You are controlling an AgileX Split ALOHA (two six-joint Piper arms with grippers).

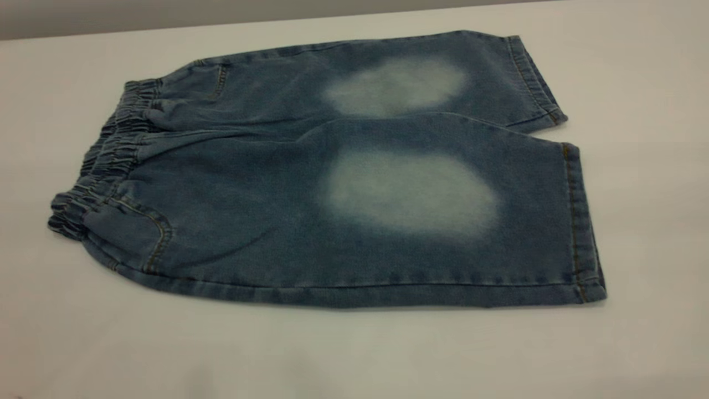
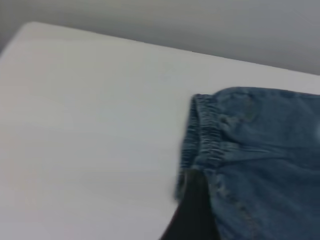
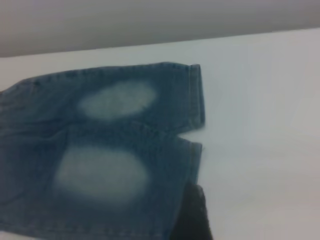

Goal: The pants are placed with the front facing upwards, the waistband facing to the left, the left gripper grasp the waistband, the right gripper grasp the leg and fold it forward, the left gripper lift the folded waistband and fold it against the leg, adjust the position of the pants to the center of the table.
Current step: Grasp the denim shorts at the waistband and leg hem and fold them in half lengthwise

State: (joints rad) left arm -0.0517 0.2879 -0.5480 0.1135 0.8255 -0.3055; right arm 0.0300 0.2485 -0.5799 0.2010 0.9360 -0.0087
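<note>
The pants (image 1: 332, 188) lie flat and unfolded on the white table (image 1: 637, 83), front up, with a pale faded patch on each leg. The waistband (image 1: 105, 166) is at the left of the exterior view, gathered and slightly bunched; the two hems are at the right. The near leg (image 1: 432, 221) overlaps the edge of the far leg (image 1: 421, 83) along the middle seam. A pocket with tan stitching shows just beside the waistband on the near side.

No arm appears in the exterior view. In the left wrist view a dark part of the left gripper (image 2: 192, 212) sits at the picture's edge, close to the waistband's near corner; whether it touches the cloth, and how its jaws stand, I cannot tell. In the right wrist view a dark part of the right gripper (image 3: 192, 215) shows near the hem of the near leg; its jaws cannot be judged either.

A grey wall (image 1: 111, 14) rises behind the table's far edge.
</note>
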